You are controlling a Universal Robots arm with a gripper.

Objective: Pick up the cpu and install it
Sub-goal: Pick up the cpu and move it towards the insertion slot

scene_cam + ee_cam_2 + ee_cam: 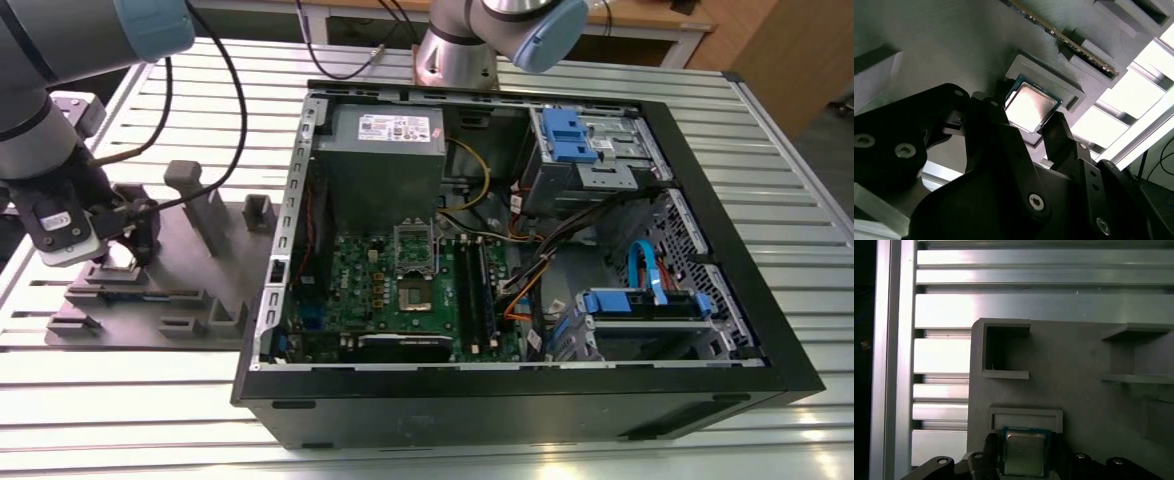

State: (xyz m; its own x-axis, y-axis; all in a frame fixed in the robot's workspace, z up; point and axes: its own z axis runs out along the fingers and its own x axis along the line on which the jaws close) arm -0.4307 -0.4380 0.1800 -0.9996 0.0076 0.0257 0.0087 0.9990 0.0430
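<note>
The cpu (1030, 104) is a small square chip with a silvery top. It lies flat in a shallow pocket of the grey fixture plate (200, 255) on the exterior view's left. My gripper (130, 250) hangs low over that pocket, partly closed. In both wrist views its black fingers (996, 115) stand on either side of the cpu (1025, 452), close to its edges. The chip still rests in the pocket. The open computer case (534, 390) lies to the exterior view's right, with the green motherboard and its cpu socket (416, 250) facing up.
Upright grey posts (183, 180) and other pockets rise from the fixture plate around my gripper. A memory stick (1074, 42) lies in a slot beside the cpu pocket. The case's raised wall (283, 250) stands between fixture and motherboard. Everything rests on a slatted metal table (134, 400).
</note>
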